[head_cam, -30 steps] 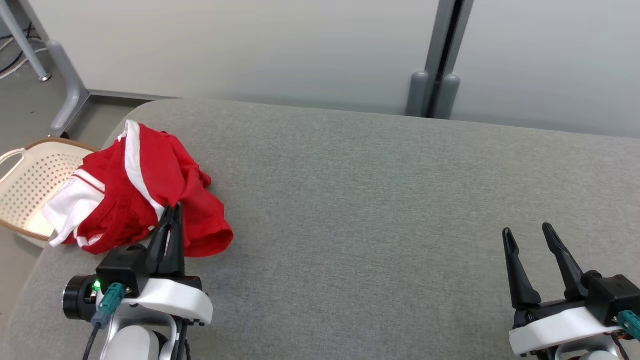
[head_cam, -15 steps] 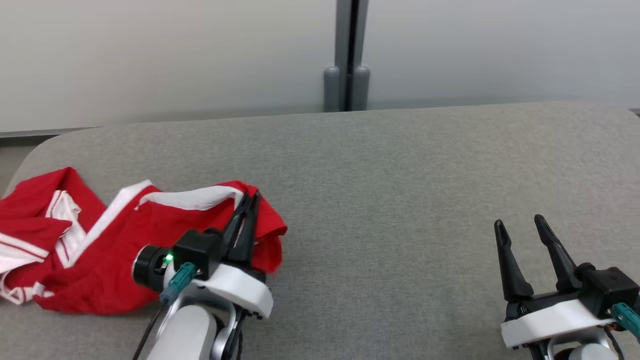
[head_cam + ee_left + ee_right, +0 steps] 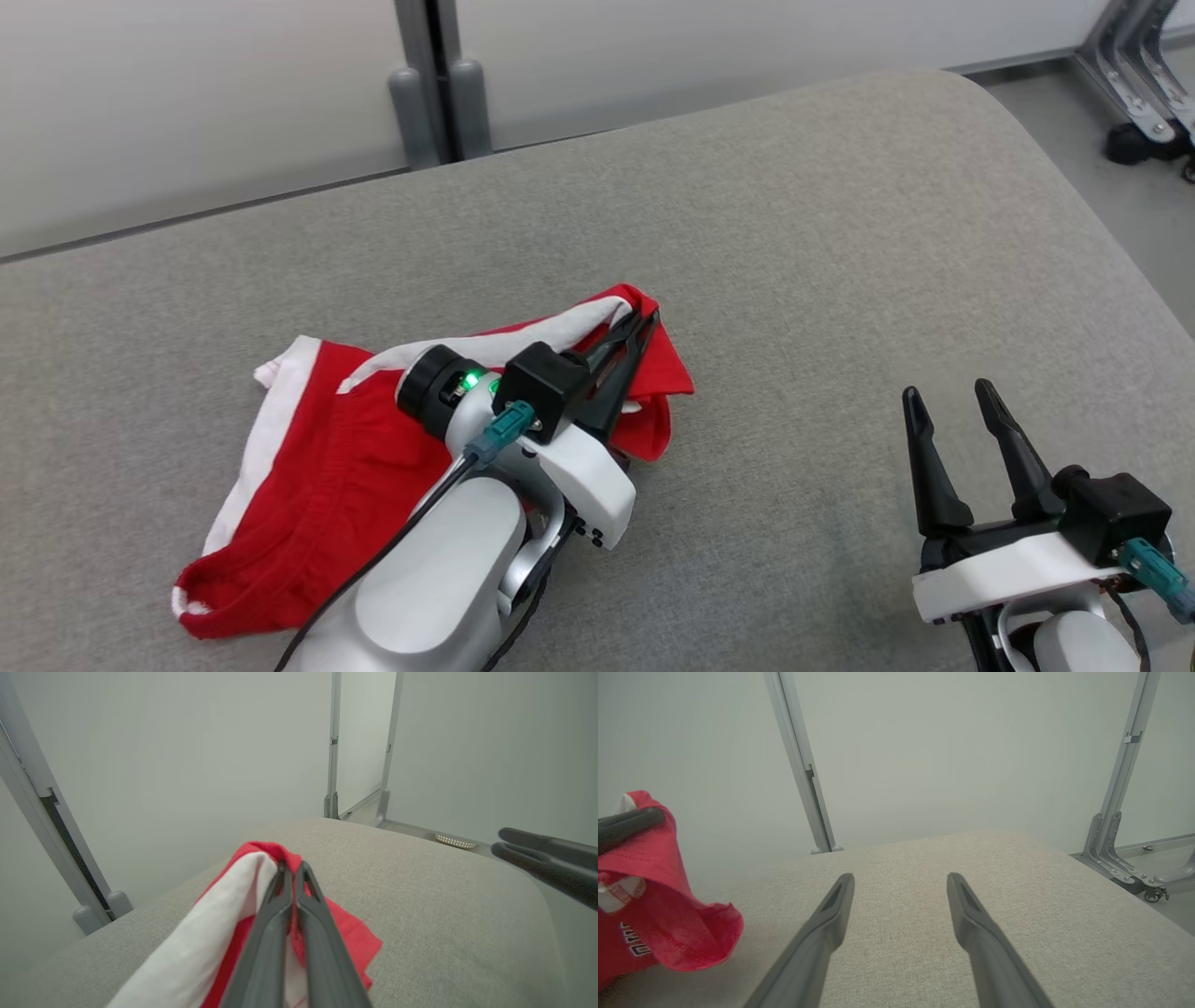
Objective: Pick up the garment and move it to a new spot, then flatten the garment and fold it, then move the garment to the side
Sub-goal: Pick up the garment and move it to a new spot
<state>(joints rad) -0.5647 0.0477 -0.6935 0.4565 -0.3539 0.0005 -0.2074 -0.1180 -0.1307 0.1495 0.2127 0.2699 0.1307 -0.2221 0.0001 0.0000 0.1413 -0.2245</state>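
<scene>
- View swung right versus a second ago: the grey fabric-covered table (image 3: 794, 233) now shows its rounded right corner. The cream perforated basket seen at its left end then is out of frame. That is camera motion, not the things moving.
- Red garment with white trim (image 3: 317, 485) has really moved. It was bunched at the table's left end, partly hanging over the edge. Now it lies strung out on the tabletop, leading end near the table's middle, tail trailing toward the near-left.
- Left gripper (image 3: 639, 322) is still clamped tight on the garment's leading fold. The left wrist view shows the left gripper (image 3: 289, 865) with fingers pressed together and red-and-white cloth (image 3: 345, 924) bunched around the tips.
- The pinched end sits raised off the table and the rest drags on the surface.
- Right gripper (image 3: 945, 397) unchanged: fingers spread wide, holding nothing, over the table's near-right area. Its own view shows the right gripper (image 3: 901, 877) with bare tabletop (image 3: 1064, 933) between the fingers and the garment (image 3: 668, 933) off to the left.
- Left wrist view catches the right gripper (image 3: 499, 841) at the table's right end.
- Grey partition post with two rounded feet (image 3: 434, 84) stands behind the table's far edge.
- Metal frame on a caster (image 3: 1134, 103) stands on the floor past the table's right corner.
- Obstruction: the pale left forearm (image 3: 439, 579) covers the garment's middle in the head view.
</scene>
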